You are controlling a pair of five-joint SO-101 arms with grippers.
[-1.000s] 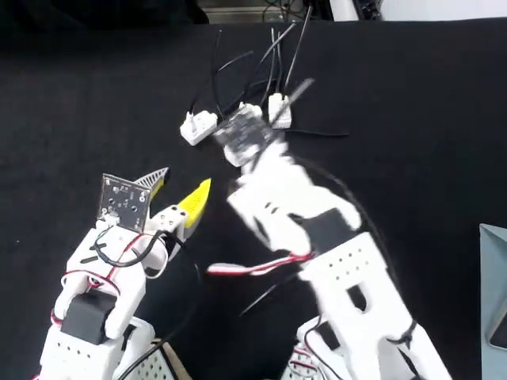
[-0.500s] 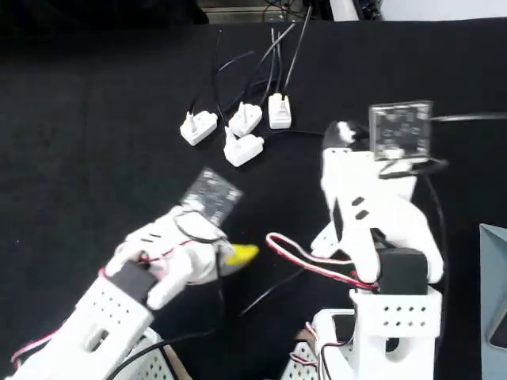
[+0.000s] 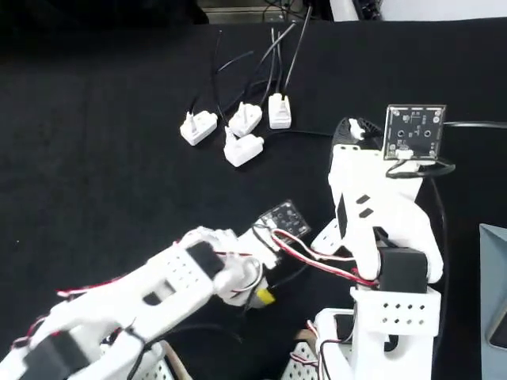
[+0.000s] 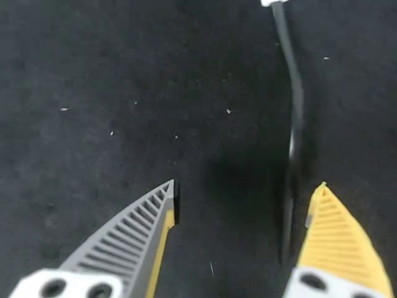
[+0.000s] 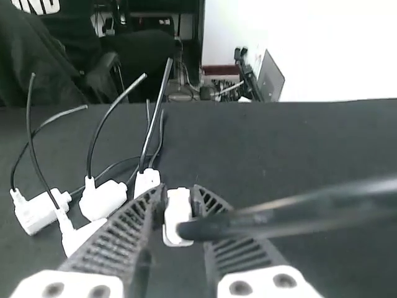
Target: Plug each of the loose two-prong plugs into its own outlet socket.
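We find the right gripper (image 5: 178,194) closed on a white plug (image 5: 175,217), near the four loose plugs (image 3: 244,148) lying on the black table (image 3: 95,119). The left gripper (image 4: 246,185) stands wide, holding nothing, with a black cable (image 4: 294,124) beside its yellow finger.

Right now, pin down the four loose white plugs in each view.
High view: four loose white plugs clustered on the black cloth, far middle.
Right wrist view: same four beyond the right gripper, which grips a fifth plug.
Left wrist view: faces cloth and a black cable.
Shared landmark: the black cloth.
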